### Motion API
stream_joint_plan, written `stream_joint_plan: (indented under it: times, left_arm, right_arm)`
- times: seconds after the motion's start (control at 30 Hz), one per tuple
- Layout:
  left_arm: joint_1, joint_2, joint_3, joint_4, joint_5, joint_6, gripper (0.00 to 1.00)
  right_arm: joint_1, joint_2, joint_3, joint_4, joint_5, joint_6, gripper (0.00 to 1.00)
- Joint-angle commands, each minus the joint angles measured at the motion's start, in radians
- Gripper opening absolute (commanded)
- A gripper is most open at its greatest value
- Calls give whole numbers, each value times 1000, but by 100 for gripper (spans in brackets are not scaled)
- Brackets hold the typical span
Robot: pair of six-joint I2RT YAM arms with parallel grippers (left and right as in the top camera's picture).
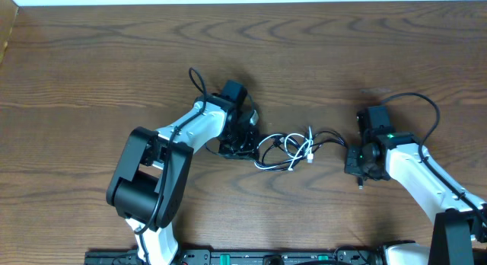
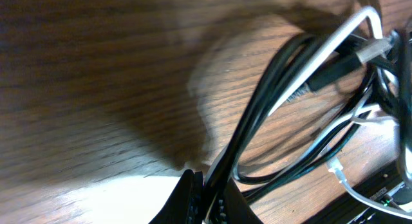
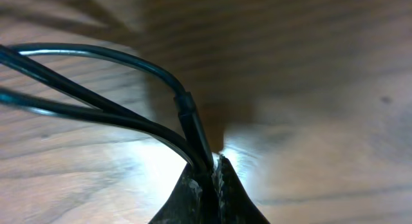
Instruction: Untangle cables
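We see a brown wooden table (image 1: 91,59) with dark wavy lines in the wood. In the middle of it lies a small messy heap of two thin cables. The black cable (image 1: 329,135) makes loops on the wood. The white cable (image 1: 303,152) winds in and out of those loops (we cannot tell which one is on top at each crossing). A small white plug (image 1: 310,134) sticks out at the far side of the heap.

The left arm (image 1: 183,132) reaches in from the near edge, elbow bent, its wrist turned toward the middle. The left gripper (image 2: 205,188) has its fingers pinched together on a black cable (image 2: 257,114). The right arm (image 1: 418,170) comes in from the near right, and the right gripper (image 3: 214,176) is likewise clamped on black cable.
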Motion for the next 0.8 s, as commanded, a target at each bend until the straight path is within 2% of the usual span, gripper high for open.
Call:
stream_joint_plan:
  times: [0.0, 0.2, 0.43, 0.47, 0.6, 0.63, 0.77]
  left_arm:
    - [58, 10, 3, -23, -64, 10, 7]
    - [194, -76, 3, -31, -64, 9, 7]
    - [334, -309, 3, -30, -53, 10, 7]
    - [337, -360, 3, -30, -53, 28, 9]
    - [325, -412, 2, -30, -53, 36, 40]
    - [322, -414, 2, -30, -53, 35, 44]
    - [300, -405, 0, -33, -53, 35, 47]
  right_arm:
    - [-49, -8, -3, -26, 148, 130, 1]
    - [-93, -7, -3, -39, 156, 157, 1]
    - [-113, -7, -3, -28, 136, 164, 2]
    - [-113, -7, -3, -27, 133, 164, 7]
    - [-113, -8, -3, -25, 106, 164, 20]
    - [-113, -7, -3, -24, 102, 164, 23]
    - [-113, -7, -3, -23, 84, 164, 34]
